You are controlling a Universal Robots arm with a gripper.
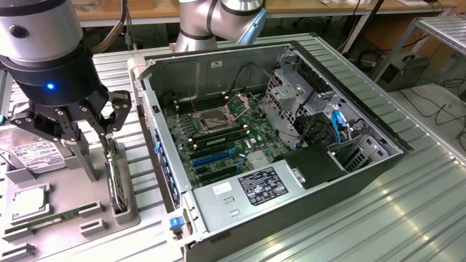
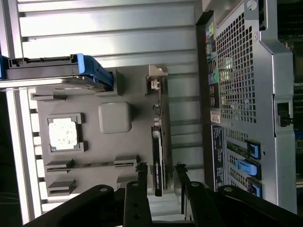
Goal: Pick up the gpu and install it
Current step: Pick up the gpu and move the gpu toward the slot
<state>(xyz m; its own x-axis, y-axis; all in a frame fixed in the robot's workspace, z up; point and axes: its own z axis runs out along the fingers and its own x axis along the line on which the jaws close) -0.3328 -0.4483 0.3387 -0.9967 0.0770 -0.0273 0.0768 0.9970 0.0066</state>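
Hovering over gpu (image 2: 157, 156), gripper (image 2: 162, 171) is holding fingers (image 2: 142, 182) apart w/ it btw them, not clamping. Gpu is standing on edge, upright, along tray (image 2: 94, 146) edge nearest PC case (image 2: 236, 71), outside case.

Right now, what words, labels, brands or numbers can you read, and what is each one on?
No text reads legibly.
power supply label, white print on black: too small to read.
hard drive label, white: blurred.
Pale print on the gpu: too small to read.
case stickers on the rear panel: too small to read.
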